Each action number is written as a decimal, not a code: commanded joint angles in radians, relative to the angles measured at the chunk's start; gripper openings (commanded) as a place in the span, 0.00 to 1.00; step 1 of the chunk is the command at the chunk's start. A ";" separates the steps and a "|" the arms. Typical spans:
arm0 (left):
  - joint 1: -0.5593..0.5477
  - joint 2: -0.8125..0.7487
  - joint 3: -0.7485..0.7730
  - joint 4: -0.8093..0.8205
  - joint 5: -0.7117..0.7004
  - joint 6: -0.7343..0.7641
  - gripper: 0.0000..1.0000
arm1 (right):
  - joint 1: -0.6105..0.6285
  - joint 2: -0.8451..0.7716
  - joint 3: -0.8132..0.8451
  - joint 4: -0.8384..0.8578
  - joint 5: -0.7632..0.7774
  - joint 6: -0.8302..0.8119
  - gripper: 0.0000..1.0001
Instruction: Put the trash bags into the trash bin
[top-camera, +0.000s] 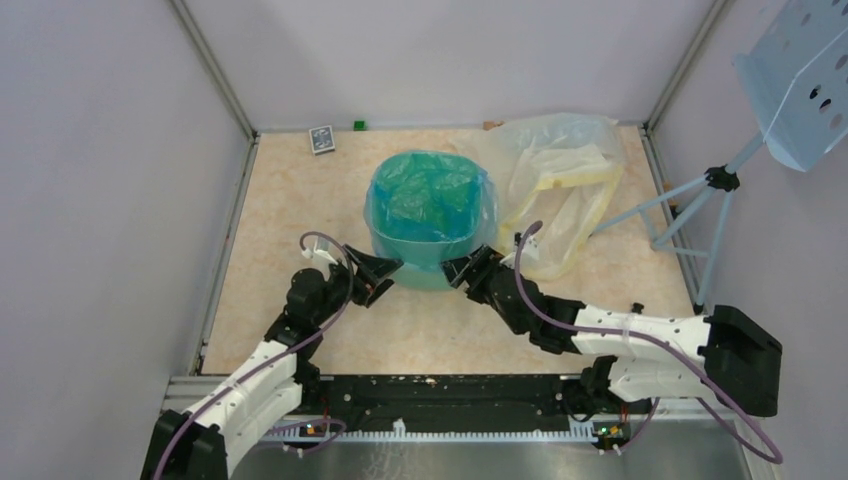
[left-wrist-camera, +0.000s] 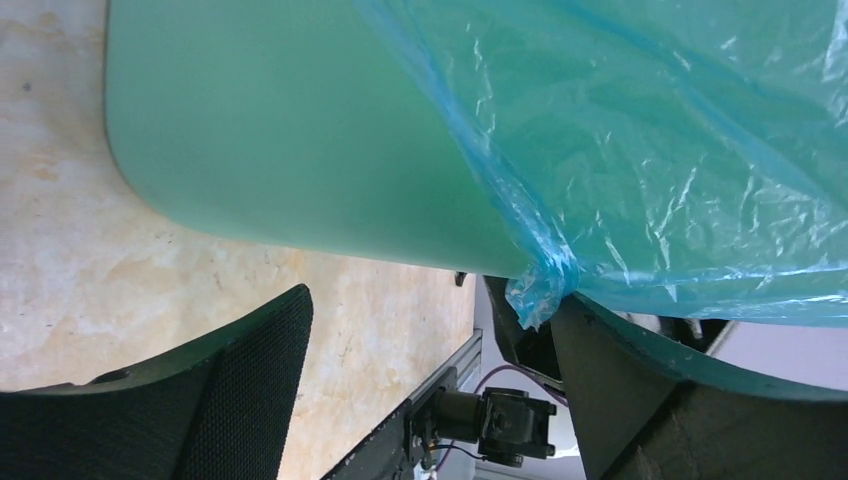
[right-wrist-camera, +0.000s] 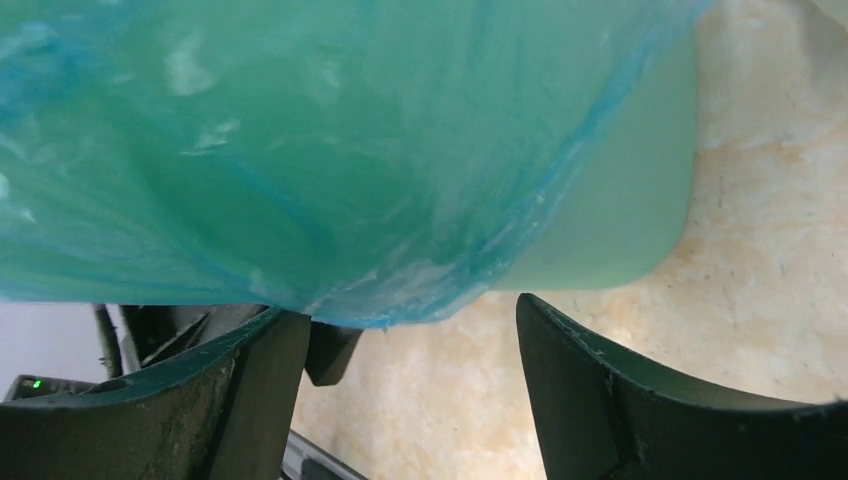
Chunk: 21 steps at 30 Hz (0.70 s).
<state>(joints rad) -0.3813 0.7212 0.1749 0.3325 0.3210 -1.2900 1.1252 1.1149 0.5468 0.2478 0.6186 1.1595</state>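
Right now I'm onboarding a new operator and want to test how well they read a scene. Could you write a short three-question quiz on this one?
1. True or false: the blue bag sits in the mint-green bin with its edge draped over the rim and down the outside.
2. Pick one. The clear yellow-banded bag lies:
A) inside the bin
B) on the table beside the bin, on the right arm's side
C) clamped in the left tool
3. Fill in the blank: the fingers of the left tool and the right tool are both spread ____, with nothing pinched.

Key: 1 true; 2 B; 3 open.
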 joint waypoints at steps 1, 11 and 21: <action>-0.002 -0.002 -0.061 0.071 -0.034 -0.005 0.92 | -0.026 0.039 -0.046 0.045 -0.059 0.054 0.75; -0.001 -0.019 -0.144 0.055 -0.105 0.057 0.92 | -0.050 0.122 -0.080 0.078 -0.105 0.044 0.74; 0.000 0.028 -0.119 0.024 -0.064 0.122 0.99 | -0.054 0.070 -0.128 0.102 -0.126 -0.032 0.74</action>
<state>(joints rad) -0.3813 0.7517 0.0292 0.3416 0.2455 -1.2175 1.0813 1.2354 0.4416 0.3000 0.5095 1.1912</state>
